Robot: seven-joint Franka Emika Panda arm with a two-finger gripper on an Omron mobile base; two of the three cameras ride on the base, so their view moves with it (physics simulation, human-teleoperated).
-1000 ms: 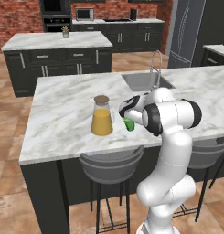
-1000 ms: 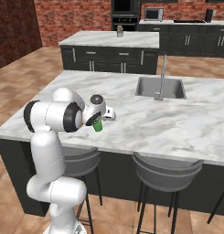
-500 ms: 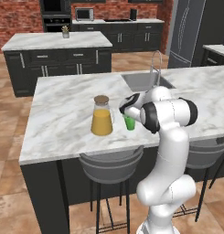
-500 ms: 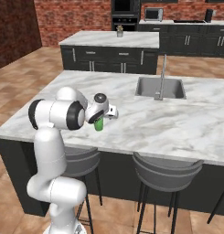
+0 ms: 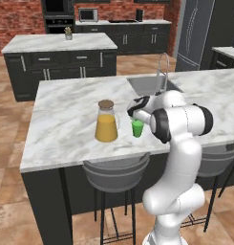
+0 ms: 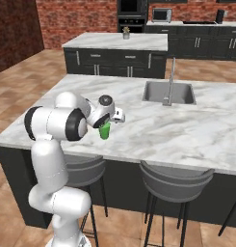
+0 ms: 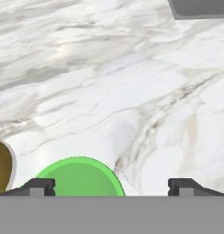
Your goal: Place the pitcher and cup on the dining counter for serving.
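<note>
The clear glass pitcher (image 5: 106, 122) with orange liquid and a brown lid stands upright on the marble dining counter (image 5: 66, 124). Just to its right stands the small green cup (image 5: 137, 128), also upright on the counter. My gripper (image 5: 134, 116) hovers directly over the cup, open, jaws spread wider than the cup and holding nothing. From the right base camera the cup (image 6: 105, 131) shows below the gripper (image 6: 112, 120), and my arm hides the pitcher. Looking along the hand, the cup's rim (image 7: 77, 178) lies toward the left fingertip (image 7: 40, 186), and the pitcher's lid (image 7: 1, 169) is at the left edge.
The steel sink (image 5: 147, 85) and arched faucet (image 5: 162, 67) sit behind the cup on the same counter. Grey stools (image 5: 116, 174) stand under the counter's near edge. A separate marble island (image 5: 61, 43) with a small plant lies farther back.
The jaws have opened from around the green cup, which now stands free on the counter beside the pitcher. The arm has barely shifted.
</note>
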